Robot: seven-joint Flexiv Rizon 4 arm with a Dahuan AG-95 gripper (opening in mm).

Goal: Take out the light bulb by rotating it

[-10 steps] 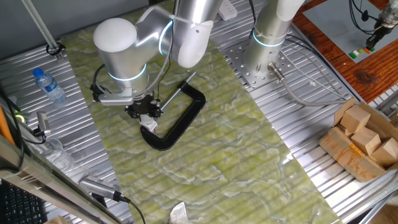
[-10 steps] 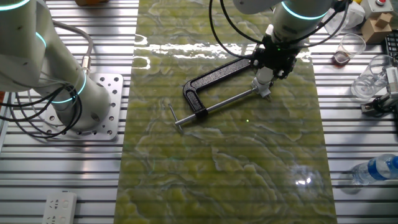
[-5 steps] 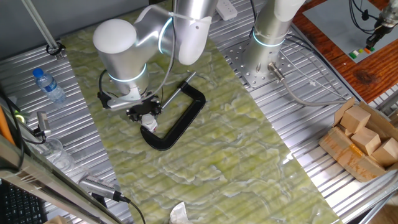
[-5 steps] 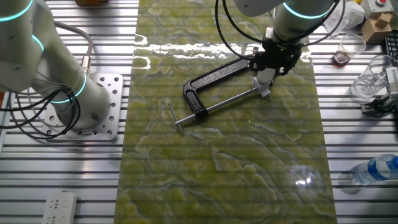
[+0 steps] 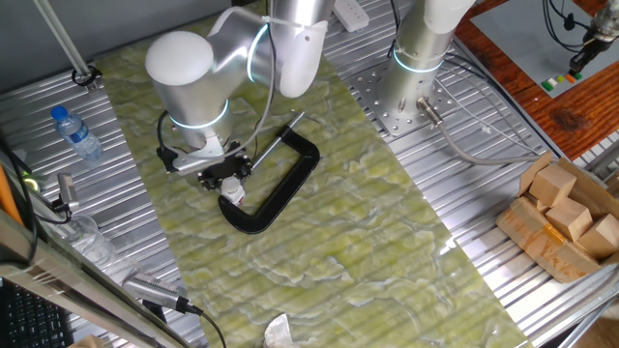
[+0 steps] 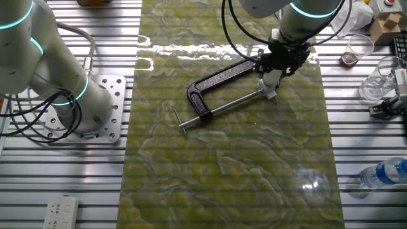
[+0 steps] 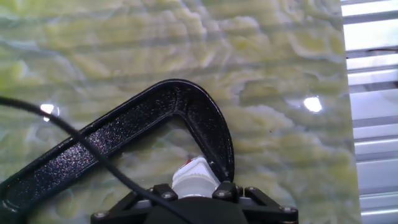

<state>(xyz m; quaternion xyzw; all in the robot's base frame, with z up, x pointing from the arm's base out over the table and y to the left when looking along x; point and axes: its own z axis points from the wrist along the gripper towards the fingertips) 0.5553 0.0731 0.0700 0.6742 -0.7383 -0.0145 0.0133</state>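
Note:
The light bulb (image 5: pixel 232 194) is small and white and stands in its white holder inside the mouth of the black C-clamp (image 5: pixel 287 184) on the green marbled mat. My gripper (image 5: pixel 225 181) points straight down over it, shut on the light bulb. In the other fixed view the bulb and holder (image 6: pixel 269 83) show just below the gripper (image 6: pixel 280 66), at the open end of the clamp (image 6: pixel 219 76). In the hand view the white bulb (image 7: pixel 194 177) sits between my two black fingers (image 7: pixel 163 193), with the clamp's curved frame (image 7: pixel 124 134) behind it.
A water bottle (image 5: pixel 75 131) lies at the left, and at the lower right in the other fixed view (image 6: pixel 385 172). A box of wooden blocks (image 5: pixel 566 218) is at the right. A white crumpled scrap (image 5: pixel 279 333) lies at the mat's front edge. A second arm's base (image 6: pixel 86 108) stands beside the mat.
My hand has turned about its vertical axis over the bulb; its side body and cable swung round. The clamp has stayed in place.

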